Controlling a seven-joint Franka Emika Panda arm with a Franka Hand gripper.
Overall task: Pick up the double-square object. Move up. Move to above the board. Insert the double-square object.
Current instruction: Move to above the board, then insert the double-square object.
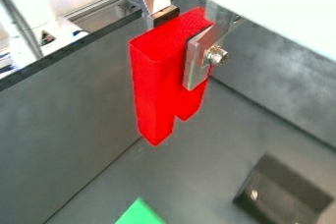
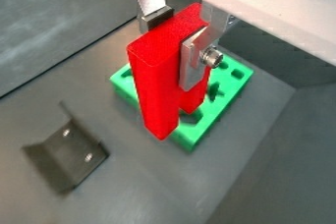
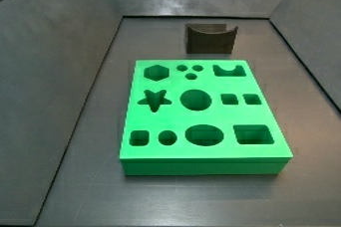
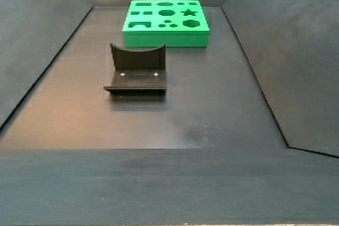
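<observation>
Claw (image 2: 187, 43) grips double-square object (image 2: 160, 71) above board (image 2: 210, 110).

The double-square object (image 2: 164, 79), a glossy red twin-bar peg, hangs upright in the gripper (image 2: 175, 39), jaws clamped on its upper end, above the board (image 2: 199, 132). The board, green with shaped cut-outs, lies flat near the fixture (image 3: 209, 37).

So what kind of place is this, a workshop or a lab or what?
Most likely a robot test cell. A dark walled enclosure holds only a green board with shaped cut-outs and an L-shaped fixture. In both wrist views, the gripper is raised above the floor, clamping the red double-square object.
</observation>
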